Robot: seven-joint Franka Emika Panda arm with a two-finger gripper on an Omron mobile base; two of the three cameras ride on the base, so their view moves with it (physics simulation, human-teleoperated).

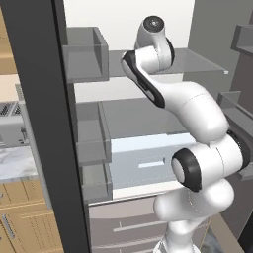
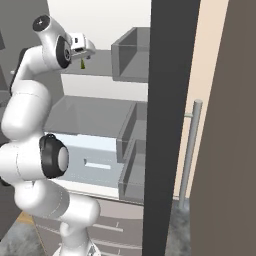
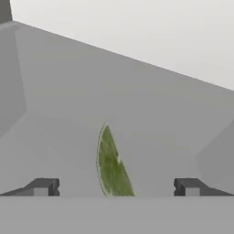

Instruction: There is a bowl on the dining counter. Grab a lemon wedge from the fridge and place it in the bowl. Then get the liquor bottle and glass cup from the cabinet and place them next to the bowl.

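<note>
I hold the pincer [image 3: 116, 187] wide open and empty over the grey upper fridge shelf [image 3: 68, 105] — the thin green, crescent-shaped lemon wedge [image 3: 111, 167] lies centred between its 2 fingertips, long axis pointing away from me, across the gap.

The lemon wedge [image 3: 112, 167] is showing a mottled green cut face; the fridge shelf [image 3: 151, 100] is looking smooth, matt grey.

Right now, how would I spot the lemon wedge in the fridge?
Look in the open fridge at the upper grey shelf. The lemon wedge stands there between the open gripper fingertips. It is a thin, pointed green sliver, the one coloured thing on grey.
</note>
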